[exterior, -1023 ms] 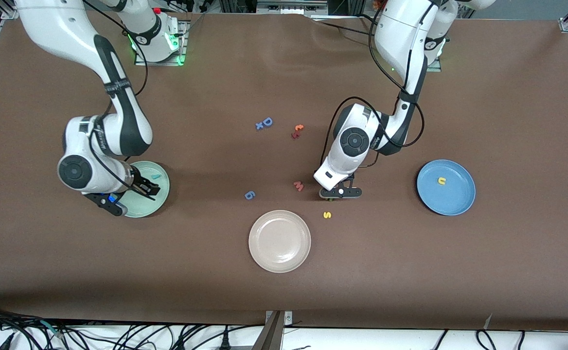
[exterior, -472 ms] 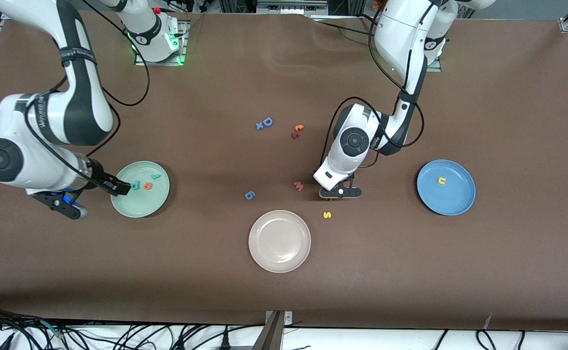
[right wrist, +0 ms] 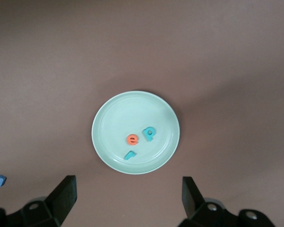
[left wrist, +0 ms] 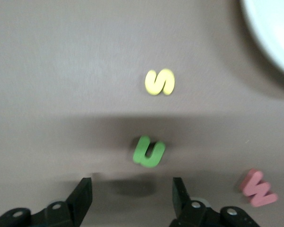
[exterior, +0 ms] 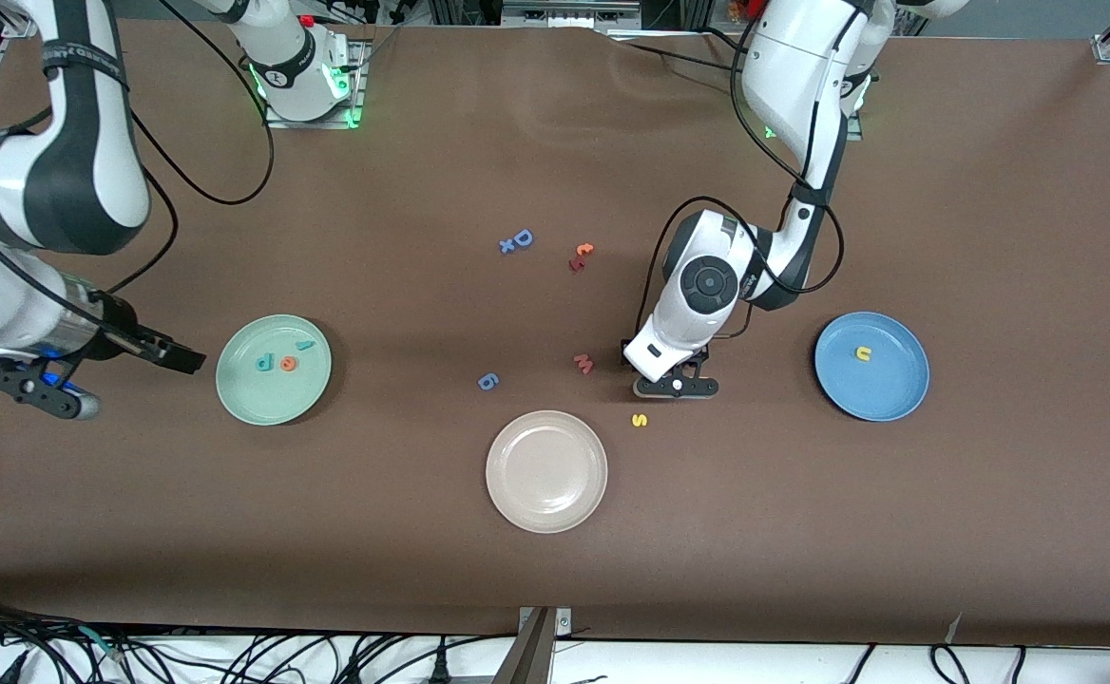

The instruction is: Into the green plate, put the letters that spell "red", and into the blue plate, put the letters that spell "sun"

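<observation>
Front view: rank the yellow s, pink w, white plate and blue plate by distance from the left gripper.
From the left gripper:
1. Yellow s, nearer the camera.
2. Pink w, toward the right arm's end.
3. White plate, nearer the camera.
4. Blue plate, toward the left arm's end.

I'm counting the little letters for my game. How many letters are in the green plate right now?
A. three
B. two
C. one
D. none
A: the green plate holds three small letters, a teal r, an orange e and a teal-blue d, lying close together inside the rim.
</observation>
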{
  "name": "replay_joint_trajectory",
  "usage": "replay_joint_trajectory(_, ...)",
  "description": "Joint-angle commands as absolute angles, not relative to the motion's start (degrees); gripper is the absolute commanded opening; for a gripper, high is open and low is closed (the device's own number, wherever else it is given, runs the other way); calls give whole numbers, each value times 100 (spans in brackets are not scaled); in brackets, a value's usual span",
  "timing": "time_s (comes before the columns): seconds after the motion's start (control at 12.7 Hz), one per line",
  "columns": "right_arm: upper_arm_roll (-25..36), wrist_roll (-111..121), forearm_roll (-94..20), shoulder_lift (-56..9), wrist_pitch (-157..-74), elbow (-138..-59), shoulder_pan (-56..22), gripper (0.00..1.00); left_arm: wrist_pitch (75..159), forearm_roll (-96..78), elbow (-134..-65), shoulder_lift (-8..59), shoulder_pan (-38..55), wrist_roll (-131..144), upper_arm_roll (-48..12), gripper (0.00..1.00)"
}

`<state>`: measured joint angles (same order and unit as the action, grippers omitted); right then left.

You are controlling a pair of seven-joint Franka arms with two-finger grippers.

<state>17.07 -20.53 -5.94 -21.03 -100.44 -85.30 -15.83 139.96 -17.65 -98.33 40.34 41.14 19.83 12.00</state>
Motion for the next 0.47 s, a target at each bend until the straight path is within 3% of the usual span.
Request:
replay_joint_trajectory(0.0,1810,-1732,-773,-2004,-9975,-8481,-1573,98,13975,-1687,-9606,4157,4087,1907,1178,78)
replay_joint_trajectory(0.39,2127,-1055,-948,-1671,-9958,-8481,-1573,99,14001,-1696,-9554,4359,4096,1907,1169,80)
